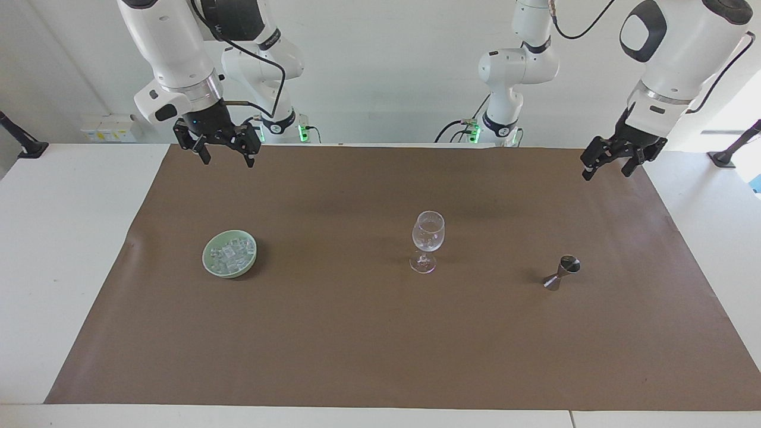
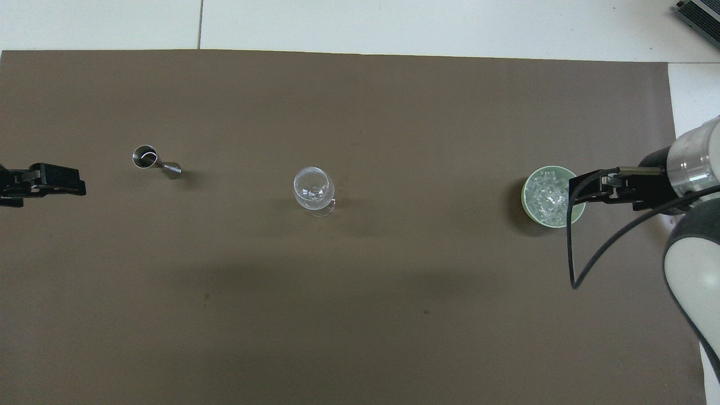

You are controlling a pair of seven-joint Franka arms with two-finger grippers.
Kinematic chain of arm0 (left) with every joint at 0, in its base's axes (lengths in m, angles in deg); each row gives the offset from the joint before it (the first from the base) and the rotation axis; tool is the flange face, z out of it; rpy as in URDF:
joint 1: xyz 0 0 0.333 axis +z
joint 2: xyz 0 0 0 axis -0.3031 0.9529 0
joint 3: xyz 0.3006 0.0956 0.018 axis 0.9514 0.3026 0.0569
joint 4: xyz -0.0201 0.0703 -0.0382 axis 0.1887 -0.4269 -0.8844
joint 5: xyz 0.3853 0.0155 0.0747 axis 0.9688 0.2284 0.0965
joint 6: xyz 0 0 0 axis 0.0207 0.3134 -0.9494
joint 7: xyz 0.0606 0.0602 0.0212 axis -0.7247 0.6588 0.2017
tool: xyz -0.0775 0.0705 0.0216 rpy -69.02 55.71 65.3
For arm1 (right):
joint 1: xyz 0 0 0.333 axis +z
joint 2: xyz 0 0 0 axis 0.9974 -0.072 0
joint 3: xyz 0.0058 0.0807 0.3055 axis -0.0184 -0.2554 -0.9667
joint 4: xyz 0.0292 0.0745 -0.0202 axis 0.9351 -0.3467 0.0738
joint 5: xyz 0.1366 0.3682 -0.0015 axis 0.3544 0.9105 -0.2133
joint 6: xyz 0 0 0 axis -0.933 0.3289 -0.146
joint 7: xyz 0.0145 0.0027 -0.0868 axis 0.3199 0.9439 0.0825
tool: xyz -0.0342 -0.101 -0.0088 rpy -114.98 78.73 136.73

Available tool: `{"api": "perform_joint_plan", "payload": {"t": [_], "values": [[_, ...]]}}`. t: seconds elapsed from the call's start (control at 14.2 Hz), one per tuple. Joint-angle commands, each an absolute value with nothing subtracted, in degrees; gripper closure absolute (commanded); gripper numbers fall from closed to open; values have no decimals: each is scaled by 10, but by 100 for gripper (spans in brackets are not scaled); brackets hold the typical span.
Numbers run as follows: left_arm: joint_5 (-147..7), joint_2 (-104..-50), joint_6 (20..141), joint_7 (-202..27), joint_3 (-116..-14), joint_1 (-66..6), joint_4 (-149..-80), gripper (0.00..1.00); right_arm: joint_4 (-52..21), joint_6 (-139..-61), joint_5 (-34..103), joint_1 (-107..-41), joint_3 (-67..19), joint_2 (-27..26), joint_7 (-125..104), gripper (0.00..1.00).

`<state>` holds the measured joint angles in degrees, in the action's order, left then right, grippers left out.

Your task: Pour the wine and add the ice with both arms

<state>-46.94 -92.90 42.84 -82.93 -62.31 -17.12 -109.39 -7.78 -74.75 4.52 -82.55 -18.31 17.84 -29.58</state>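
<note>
The order below runs from the left arm's end of the surface to the right arm's end.

Left gripper (image 1: 612,166): raised over the brown mat (image 1: 380,345) at the robots' edge, at its own end of the surface. Fingers spread wide, nothing between them.

Jigger (image 1: 562,273): steel, hourglass form, standing upright, its long axis vertical. It stands farther from the robots than the left gripper and slightly toward the centre. The left arm is plainly the nearer to it. Whether it holds any liquid cannot be told.

Wine glass (image 1: 427,241): upright at the centre of the mat, between jigger and bowl, well apart from both. A few clear pieces appear to sit in its bowl; no coloured liquid is visible.

Green bowl (image 1: 213,268): at the right arm's end, on about the same line as the glass. It holds the ice (image 1: 230,254), a heap of small clear cubes.

Right gripper (image 1: 226,156): raised over the mat at the robots' edge, bowl farther out from it. Fingers wide apart, nothing held. The right arm is the nearer to the ice.

Judgement: the coming move turns on each arm reaching outward from the robots to the vessel at its own end.
</note>
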Motion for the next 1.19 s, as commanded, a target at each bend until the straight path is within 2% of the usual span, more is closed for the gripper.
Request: {"api": "perform_joint_plan", "payload": {"t": [0.0, 0.56, 1.12], "values": [[-489, -918, 440, -859, -626, -156, -1108, 0, -81, -739, 58, -836, -187, 183, -278, 0], [-582, -883, 447, -955, -626, -109, -1140, 0, -81, -739, 58, -836, -187, 183, -278, 0], [-678, -839, 464, -1162, -626, -75, -1143, 0, -81, -739, 58, -836, -187, 183, -279, 0]]}}
